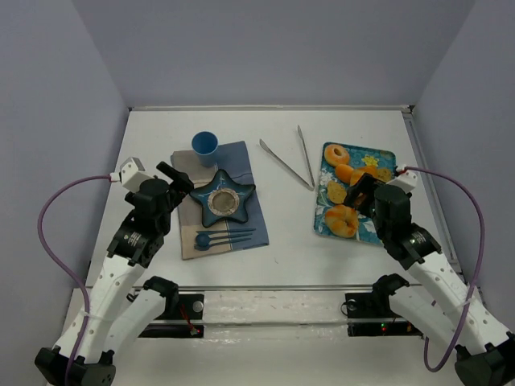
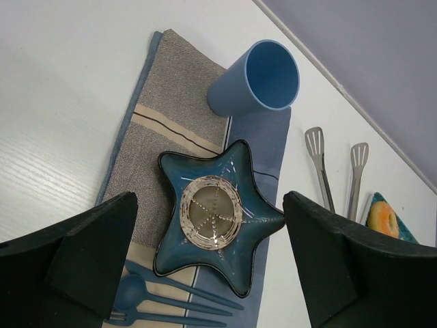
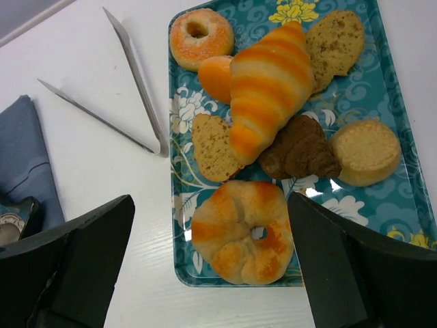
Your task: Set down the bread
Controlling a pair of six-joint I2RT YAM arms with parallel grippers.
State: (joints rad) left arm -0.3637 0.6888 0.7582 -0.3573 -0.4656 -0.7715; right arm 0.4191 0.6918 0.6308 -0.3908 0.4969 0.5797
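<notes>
right gripper (image 3: 213, 273) hangs wide open over the ring bun (image 3: 239, 232) on the teal tray (image 3: 410, 205) by the right edge of the desk (image 1: 290, 257), probably lining up a grab, left gripper (image 2: 212, 266) open above the star plate (image 2: 256, 205)

White tabletop (image 1: 161, 129), what I can see from here. Left half: a grey-and-blue striped cloth (image 1: 239, 158) lies flat, running from mid-depth toward the near edge. A blue cup (image 2: 263, 76) stands upright at the cloth's far edge. A blue spoon (image 2: 130, 292) and more blue cutlery lie side by side on the cloth's near end. Metal tongs (image 3: 134, 80) lie on bare tabletop near the centre, arms splayed in a V, clear of the cloth.
</notes>
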